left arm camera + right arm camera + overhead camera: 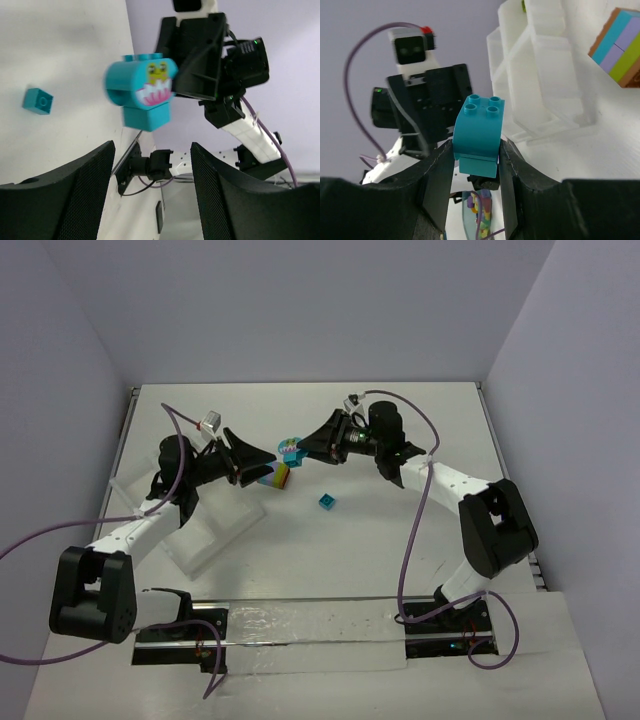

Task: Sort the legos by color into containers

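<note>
A rounded teal lego (479, 132) with a frog picture (142, 95) hangs in the air above the table, and my right gripper (477, 150) is shut on it. My left gripper (152, 150) faces it from a short way off, open, with nothing between its fingers. In the top view the two grippers, left (266, 454) and right (306, 447), meet tip to tip over the table's middle. A multicoloured stack of legos (277, 477) lies on the table just below them. A small teal lego (326, 502) lies alone to the right. The clear tray of containers (200, 550) sits under the left arm.
The tray (540, 75) stands close beside the stack (620, 47) in the right wrist view. The small teal lego (38, 100) lies on bare white table. Purple cables loop from both arms. A black rail runs along each side edge.
</note>
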